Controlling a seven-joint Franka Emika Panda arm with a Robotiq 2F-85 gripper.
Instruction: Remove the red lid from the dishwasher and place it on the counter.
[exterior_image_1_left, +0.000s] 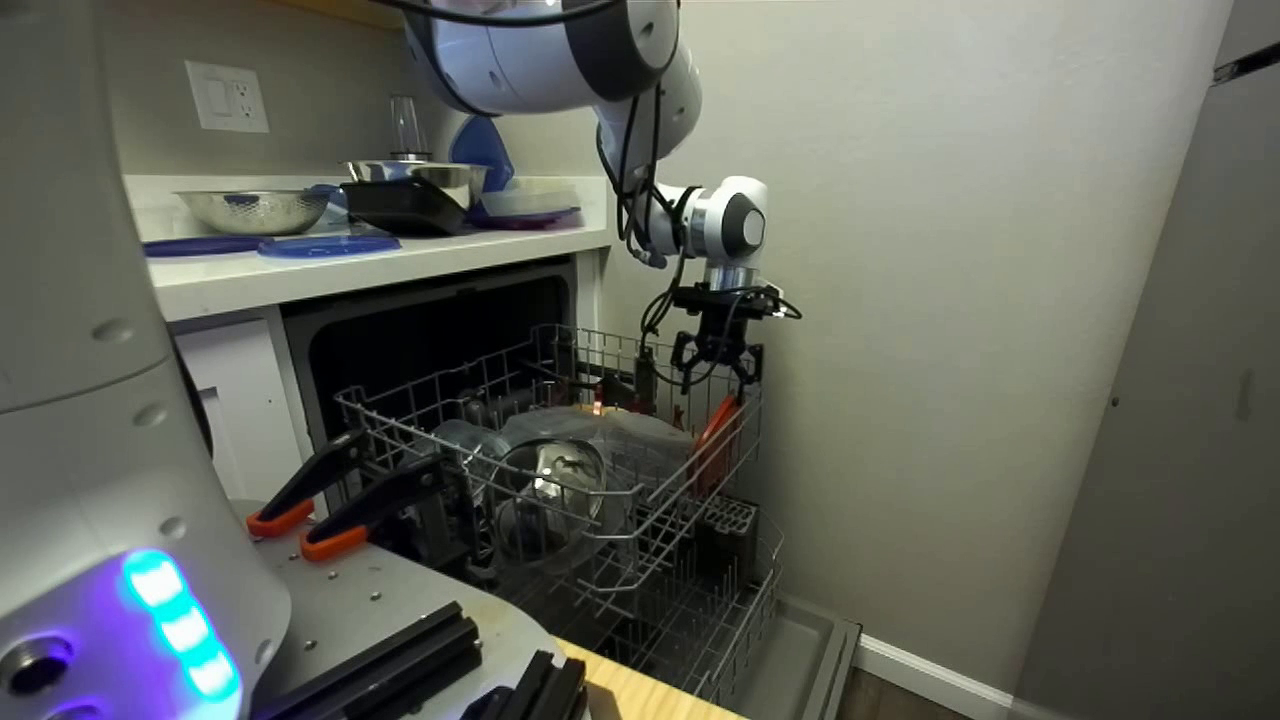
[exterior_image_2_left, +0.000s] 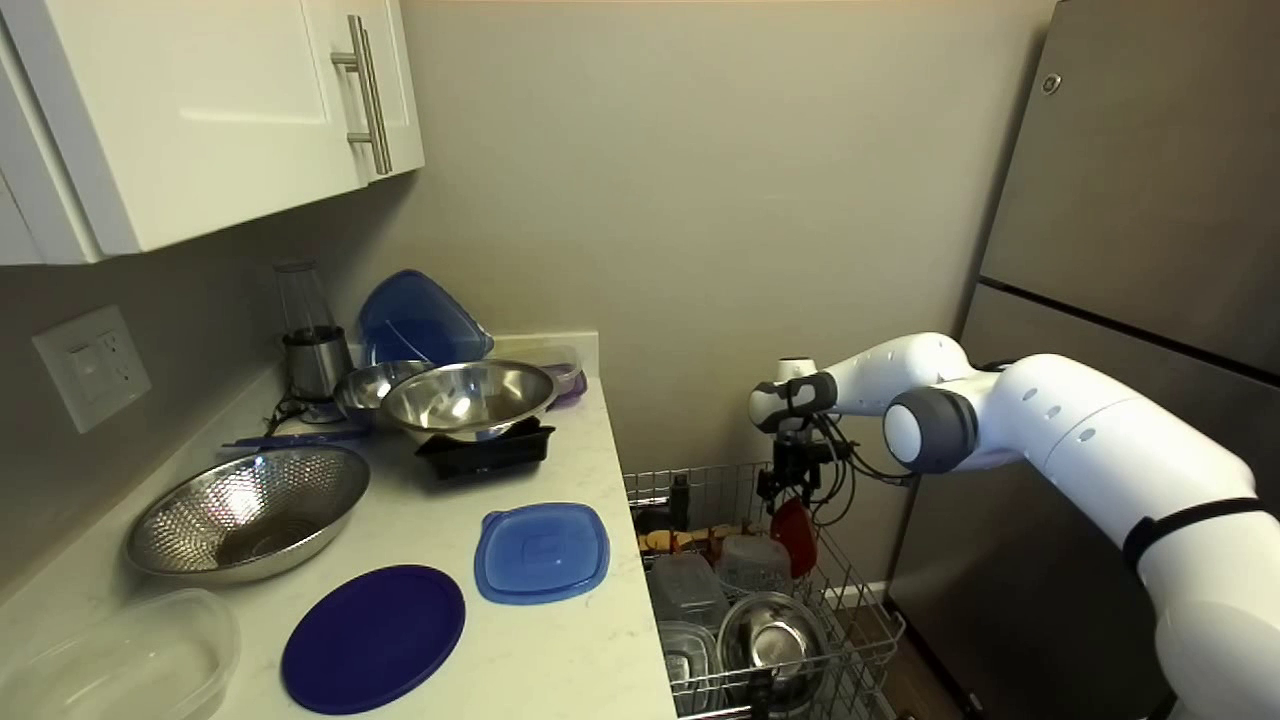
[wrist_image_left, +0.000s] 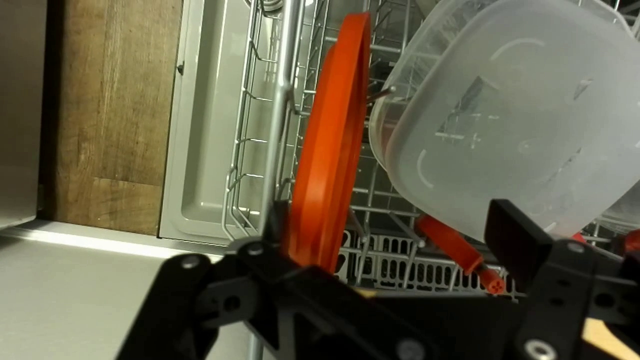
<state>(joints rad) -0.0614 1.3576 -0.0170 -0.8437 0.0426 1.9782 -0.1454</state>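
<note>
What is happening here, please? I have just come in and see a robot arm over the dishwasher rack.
The robot arm holds its open claw over a red lid, which stands tilted on edge in the pulled-out upper rack of the dishwasher. The lid is not gripped; whether the claw touches it, I cannot tell. The job, to place it on the counter, is not yet done.

Wall (exterior_image_1_left: 950, 300), pale grey-beige, smooth; centre and right of the frame in an exterior view. Switch-and-outlet plate (exterior_image_1_left: 228, 97), white; upper left. Baseboard (exterior_image_1_left: 930, 675), white; lower right. Wall cabinet (exterior_image_2_left: 220, 110), white, with metal bar handle (exterior_image_2_left: 368, 95); upper left in an exterior view. Refrigerator (exterior_image_2_left: 1130, 170), grey metal, round badge (exterior_image_2_left: 1051, 84); upper right. Floor (wrist_image_left: 130, 110), brown wood grain; upper left in the wrist view. Light, muted; shadow beneath the wall cabinet.
</note>
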